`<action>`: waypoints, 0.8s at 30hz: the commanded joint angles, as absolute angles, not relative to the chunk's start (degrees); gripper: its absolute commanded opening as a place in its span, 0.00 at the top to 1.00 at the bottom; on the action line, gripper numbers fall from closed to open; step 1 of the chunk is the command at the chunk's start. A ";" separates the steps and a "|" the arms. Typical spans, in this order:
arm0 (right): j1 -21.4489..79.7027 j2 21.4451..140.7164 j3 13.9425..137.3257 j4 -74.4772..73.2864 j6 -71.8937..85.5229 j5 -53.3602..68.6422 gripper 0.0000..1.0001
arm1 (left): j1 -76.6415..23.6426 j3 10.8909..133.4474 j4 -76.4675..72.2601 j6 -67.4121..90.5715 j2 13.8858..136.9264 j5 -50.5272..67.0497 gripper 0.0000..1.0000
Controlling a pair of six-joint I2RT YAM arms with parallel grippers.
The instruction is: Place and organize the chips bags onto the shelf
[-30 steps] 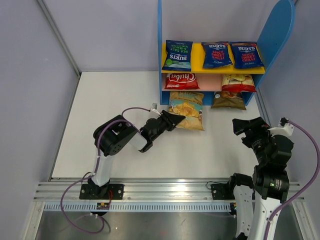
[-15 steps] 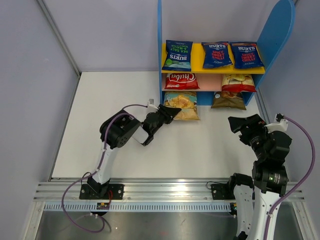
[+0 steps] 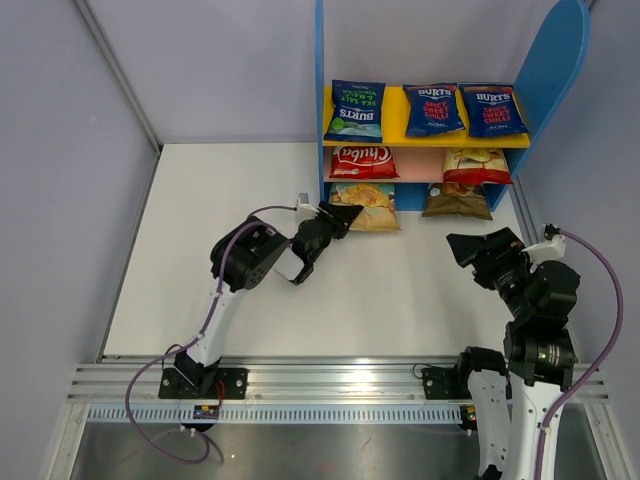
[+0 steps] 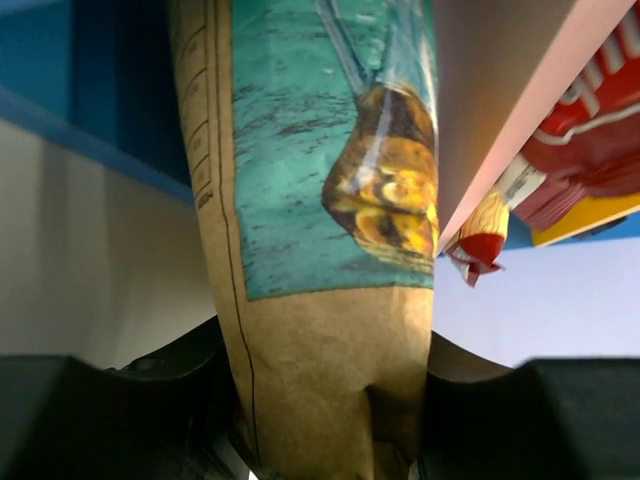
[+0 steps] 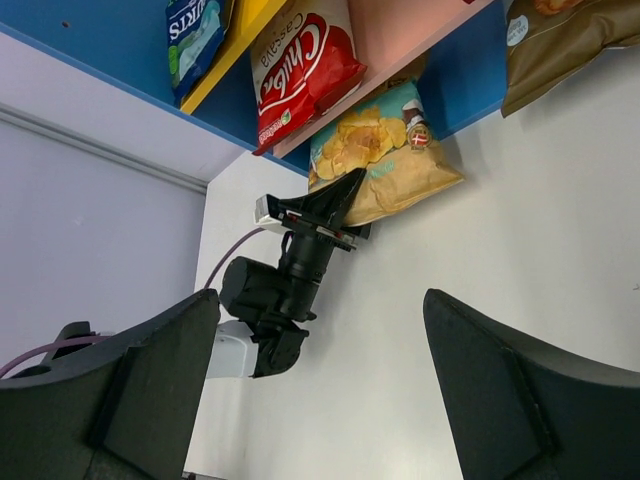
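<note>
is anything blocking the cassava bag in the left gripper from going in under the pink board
Nothing visible blocks it. The cassava bag, clamped in the left gripper, sits partly under the pink board. The tan bag lies on the same bottom level but off to the right, apart from it. The back of that space is hidden.

Looked like a robot lab cell: plain lavender walls (image 3: 60,200), white tabletop (image 3: 250,300), aluminium mounting rail (image 3: 330,384) at 6 o'clock.

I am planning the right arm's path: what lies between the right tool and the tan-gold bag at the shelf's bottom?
Only bare white table separates the right tool and the tan-gold bag; the top external view shows it.
</note>
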State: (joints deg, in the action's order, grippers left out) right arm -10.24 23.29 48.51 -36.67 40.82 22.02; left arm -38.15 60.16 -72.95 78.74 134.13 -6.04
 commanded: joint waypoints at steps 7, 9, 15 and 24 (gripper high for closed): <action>-7.91 22.68 46.41 -32.26 43.15 24.79 0.09 | -36.83 66.09 -82.71 78.49 135.53 -11.95 0.60; -7.30 22.68 46.23 -32.08 43.33 25.31 0.09 | -36.83 66.97 -81.92 78.05 135.79 -12.65 0.61; -5.98 22.15 45.62 -31.90 44.56 26.28 0.09 | -36.83 70.04 -79.19 76.90 137.37 -13.88 0.62; -3.78 21.53 47.90 -32.69 45.18 28.74 0.09 | -36.56 75.49 -75.24 74.53 140.10 -14.32 0.64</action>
State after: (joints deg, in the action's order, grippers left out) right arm -4.62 21.98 45.74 -34.41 45.04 27.11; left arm -37.50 71.99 -70.61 76.90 140.03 -9.98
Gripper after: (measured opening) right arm 0.910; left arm 0.366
